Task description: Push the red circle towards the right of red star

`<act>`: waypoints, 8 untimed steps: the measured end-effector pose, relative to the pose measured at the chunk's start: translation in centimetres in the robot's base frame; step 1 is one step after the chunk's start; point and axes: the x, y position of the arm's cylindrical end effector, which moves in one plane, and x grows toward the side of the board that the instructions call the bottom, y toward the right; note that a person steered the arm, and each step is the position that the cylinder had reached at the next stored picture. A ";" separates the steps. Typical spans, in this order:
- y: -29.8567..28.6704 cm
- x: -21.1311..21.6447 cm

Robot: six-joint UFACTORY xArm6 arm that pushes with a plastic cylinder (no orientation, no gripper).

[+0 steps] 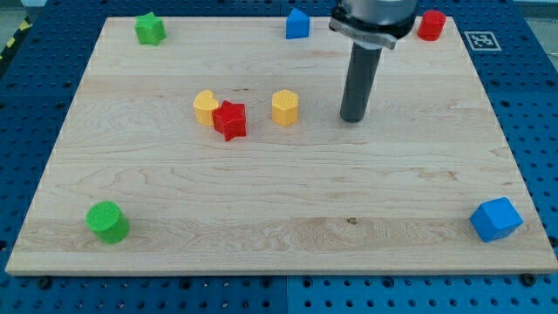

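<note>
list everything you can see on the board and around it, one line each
green star: 1, green, top left corner of the board
blue block: 1, blue, house-like shape, top edge near the middle
red circle: 1, red, top right, just right of the arm
yellow heart: 1, yellow, left of centre, touching the red star
red star: 1, red, left of centre
yellow hexagon: 1, yellow, just right of the red star, apart from it
green circle: 1, green, bottom left
blue cube: 1, blue, bottom right corner
board: 1, pale wood
marker tag: 1, black and white, beyond the top right corner
my tip: 1, dark rod, right of the yellow hexagon, touching no block
</note>
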 end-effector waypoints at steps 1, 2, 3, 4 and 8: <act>-2.8 -1.2; -6.7 -1.1; -10.5 -0.5; -11.7 -0.3; 24.9 -2.6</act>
